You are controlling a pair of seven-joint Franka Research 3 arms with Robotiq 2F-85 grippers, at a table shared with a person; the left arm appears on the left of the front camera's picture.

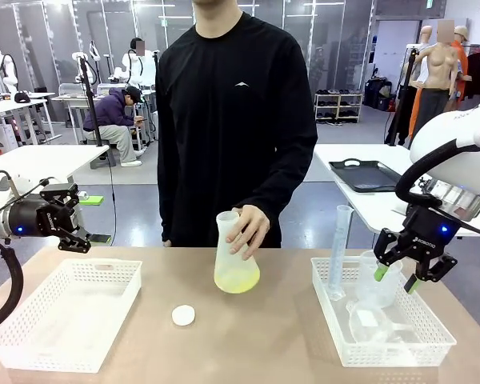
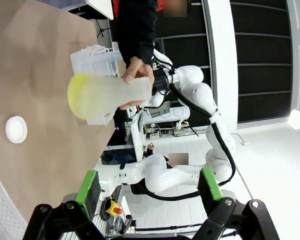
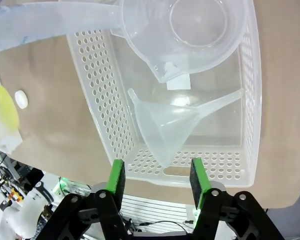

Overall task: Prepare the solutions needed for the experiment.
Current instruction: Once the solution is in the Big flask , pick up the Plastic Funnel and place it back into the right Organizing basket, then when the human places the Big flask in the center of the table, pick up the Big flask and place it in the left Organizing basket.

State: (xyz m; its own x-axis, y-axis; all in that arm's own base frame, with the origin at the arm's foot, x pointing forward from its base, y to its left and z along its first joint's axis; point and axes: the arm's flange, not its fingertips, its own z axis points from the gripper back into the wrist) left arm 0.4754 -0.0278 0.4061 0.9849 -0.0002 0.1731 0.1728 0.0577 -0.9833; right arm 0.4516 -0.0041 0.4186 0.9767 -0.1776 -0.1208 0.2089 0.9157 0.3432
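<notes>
A person's hand [image 1: 248, 228] holds a clear conical flask [image 1: 234, 252] tilted on the table's middle. A shallow layer of pale yellow-green solution [image 1: 237, 280] lies in its bottom. In the left wrist view the flask [image 2: 115, 95] and solution [image 2: 79, 95] show sideways. My left gripper [image 1: 80, 216] hangs open at the far left, well away from the flask, fingers [image 2: 88, 186] empty. Over the right basket [image 1: 432, 336] my right gripper [image 1: 396, 280] stands open, empty, just above a clear beaker [image 3: 190, 30] and funnel [image 3: 165, 130].
A white cap [image 1: 183, 315] lies on the table in front of the flask. An empty white basket [image 1: 32, 352] sits at the front left. A tall graduated cylinder [image 1: 340, 252] stands in the right basket's far left corner. The person stands at the far edge.
</notes>
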